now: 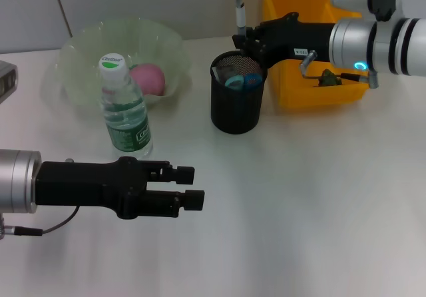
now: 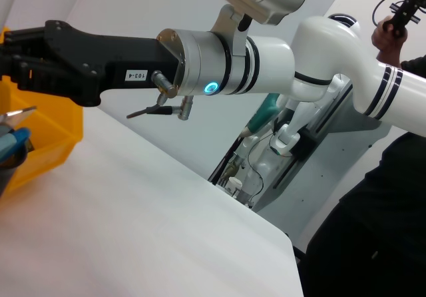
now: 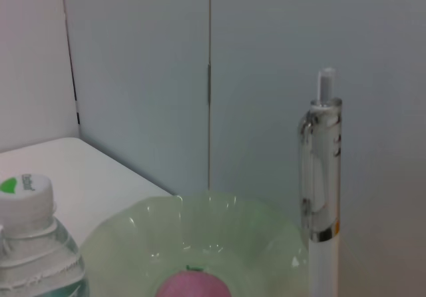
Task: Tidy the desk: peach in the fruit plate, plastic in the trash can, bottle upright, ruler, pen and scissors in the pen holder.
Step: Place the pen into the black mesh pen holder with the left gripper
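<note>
Head view: right claw (image 1: 245, 38) clamps pen (image 1: 239, 7), top cut off; left claw (image 1: 190, 187) apart.

Right pincer (image 1: 243, 38) clamped, raised, left pincer (image 1: 190, 187) parted, raised too

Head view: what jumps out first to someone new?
The right pincer holds a pen upright over the black mesh pen holder mid-table. Left of it, a water bottle stands before the green fruit plate holding the peach; the left pincer hovers nearby.
</note>
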Controlling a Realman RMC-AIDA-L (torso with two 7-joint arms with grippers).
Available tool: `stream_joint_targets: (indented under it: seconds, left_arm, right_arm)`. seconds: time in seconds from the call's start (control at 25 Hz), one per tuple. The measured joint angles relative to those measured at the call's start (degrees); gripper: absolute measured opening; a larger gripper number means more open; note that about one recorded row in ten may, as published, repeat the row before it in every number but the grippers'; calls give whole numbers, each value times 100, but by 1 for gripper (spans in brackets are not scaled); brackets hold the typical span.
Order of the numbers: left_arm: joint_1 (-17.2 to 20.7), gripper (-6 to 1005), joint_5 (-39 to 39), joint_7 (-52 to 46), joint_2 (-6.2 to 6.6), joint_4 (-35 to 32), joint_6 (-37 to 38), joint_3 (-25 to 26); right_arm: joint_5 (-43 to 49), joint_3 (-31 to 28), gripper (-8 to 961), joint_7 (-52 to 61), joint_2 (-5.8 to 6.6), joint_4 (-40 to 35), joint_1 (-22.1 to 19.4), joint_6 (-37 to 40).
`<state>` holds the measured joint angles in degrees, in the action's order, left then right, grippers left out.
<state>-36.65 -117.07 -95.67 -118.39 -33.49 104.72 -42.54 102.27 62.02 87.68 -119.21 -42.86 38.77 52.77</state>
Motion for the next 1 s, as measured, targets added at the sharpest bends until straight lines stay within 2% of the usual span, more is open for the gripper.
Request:
stream_joint_targets:
  seconds: [0.4, 1.0]
  left_arm:
    - [8, 689, 0, -31, 0, 0, -22, 0]
    - [4, 689, 0, -93, 0, 0, -15, 6]
  right_arm:
    - [23, 192, 133, 4, 4, 103, 37, -194]
    - [30, 206, 132, 7, 13, -140, -106, -53]
